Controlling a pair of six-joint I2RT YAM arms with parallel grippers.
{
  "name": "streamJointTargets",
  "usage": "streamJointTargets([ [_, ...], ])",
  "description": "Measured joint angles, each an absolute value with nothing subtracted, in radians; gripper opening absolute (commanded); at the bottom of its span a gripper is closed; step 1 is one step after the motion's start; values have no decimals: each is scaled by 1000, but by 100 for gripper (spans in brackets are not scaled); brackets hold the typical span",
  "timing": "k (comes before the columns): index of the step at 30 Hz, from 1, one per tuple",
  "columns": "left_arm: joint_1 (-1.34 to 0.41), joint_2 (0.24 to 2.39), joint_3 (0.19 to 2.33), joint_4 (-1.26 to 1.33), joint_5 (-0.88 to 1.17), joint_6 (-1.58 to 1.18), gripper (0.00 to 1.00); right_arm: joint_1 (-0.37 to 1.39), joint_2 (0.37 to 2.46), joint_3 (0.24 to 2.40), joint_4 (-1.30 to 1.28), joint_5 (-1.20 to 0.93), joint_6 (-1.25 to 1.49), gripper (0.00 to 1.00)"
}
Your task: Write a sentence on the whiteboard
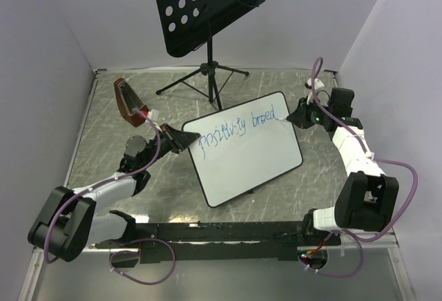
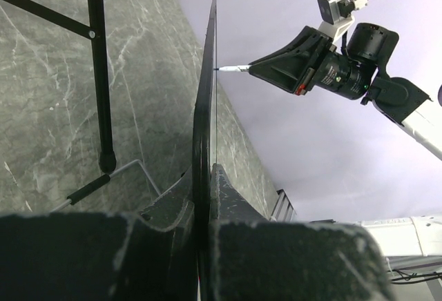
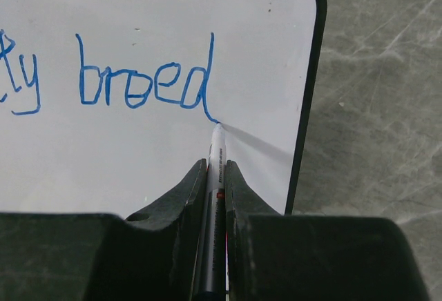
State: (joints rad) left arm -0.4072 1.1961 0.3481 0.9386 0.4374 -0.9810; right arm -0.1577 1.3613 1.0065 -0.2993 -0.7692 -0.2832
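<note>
The whiteboard [image 1: 252,156] sits mid-frame in the top view, with the left gripper [image 1: 191,137] clamped on its left edge. The right gripper [image 3: 215,166] is squeezed around a marker [image 3: 217,148], tip touching the board right at the tail of the "d". From above, the blue sentence [image 1: 238,127] reads roughly "positivity breed". The right wrist view cuts off everything before "ty breed". The left wrist view only gets the board edge-on, writing hidden. The music stand [image 1: 207,7] is upper centre, top cropped.
</note>
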Motion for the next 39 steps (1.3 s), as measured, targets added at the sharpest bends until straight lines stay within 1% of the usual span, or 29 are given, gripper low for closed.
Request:
streamJointTargets([
  [13, -408, 1192, 348, 943, 443, -971, 1, -176, 1338, 1007, -288, -833, -251, 0],
  [39, -408, 1192, 348, 945, 447, -965, 1, -191, 1338, 1007, -186, -859, -233, 0],
])
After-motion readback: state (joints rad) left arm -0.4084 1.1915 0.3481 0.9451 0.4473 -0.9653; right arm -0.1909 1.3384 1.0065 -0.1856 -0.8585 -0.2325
